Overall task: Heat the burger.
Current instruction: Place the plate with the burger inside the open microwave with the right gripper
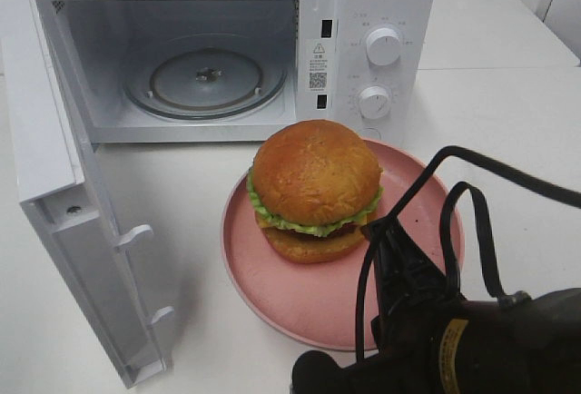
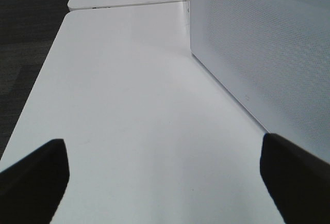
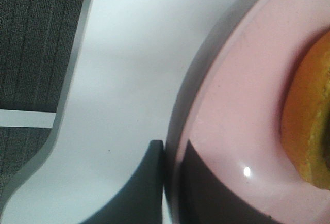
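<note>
The burger [image 1: 313,190], with golden bun, green lettuce and dark patty, stands on a pink plate [image 1: 281,294] that my right gripper holds above the white table in front of the microwave [image 1: 381,13]. The microwave door [image 1: 54,167] is swung open to the left, and the glass turntable [image 1: 204,81] inside is bare. My right gripper [image 1: 386,240] is at the plate's near right rim. In the right wrist view its fingers [image 3: 149,188] straddle the plate's rim [image 3: 242,105], one outside and one inside, with the burger's bun [image 3: 309,121] beyond. My left gripper [image 2: 165,182] is open and empty over the table.
In the left wrist view the open microwave door [image 2: 268,53] stands beside the left gripper, with the table's edge and dark floor [image 2: 26,28] on the other side. The microwave's two knobs [image 1: 383,46] are on its right panel.
</note>
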`<state>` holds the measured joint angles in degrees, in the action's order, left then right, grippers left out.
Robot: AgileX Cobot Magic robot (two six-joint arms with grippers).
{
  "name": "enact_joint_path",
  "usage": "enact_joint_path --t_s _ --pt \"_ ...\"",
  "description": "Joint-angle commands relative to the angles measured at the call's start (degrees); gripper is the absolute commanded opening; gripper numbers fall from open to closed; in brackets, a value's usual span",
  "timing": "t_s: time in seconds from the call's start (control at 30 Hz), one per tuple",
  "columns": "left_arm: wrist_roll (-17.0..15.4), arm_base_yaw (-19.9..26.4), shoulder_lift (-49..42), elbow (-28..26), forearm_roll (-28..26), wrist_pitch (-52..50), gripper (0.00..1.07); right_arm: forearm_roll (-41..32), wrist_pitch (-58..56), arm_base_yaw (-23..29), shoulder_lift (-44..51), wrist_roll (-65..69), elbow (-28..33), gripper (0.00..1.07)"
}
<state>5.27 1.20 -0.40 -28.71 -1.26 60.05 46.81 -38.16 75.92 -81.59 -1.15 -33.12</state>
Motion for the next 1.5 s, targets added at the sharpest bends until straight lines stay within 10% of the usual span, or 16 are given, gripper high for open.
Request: enact_joint_path --t_s 0.03,0.87,1.5 --pt "-0.23 0.06 -1.03 0.17 0.06 -0.52 0.93 3.15 2.01 0.00 0.46 -2.18 0.00 0.00" --pt "-0.23 0.06 -1.03 0.17 0.06 -0.52 0.93 2.12 19.42 -15.30 0.46 -22.06 0.00 0.00" --pt "-0.23 0.06 -1.03 0.17 0.06 -0.52 0.93 -18.16 27.27 -26.36 0.46 -50.25 -0.06 0.00"
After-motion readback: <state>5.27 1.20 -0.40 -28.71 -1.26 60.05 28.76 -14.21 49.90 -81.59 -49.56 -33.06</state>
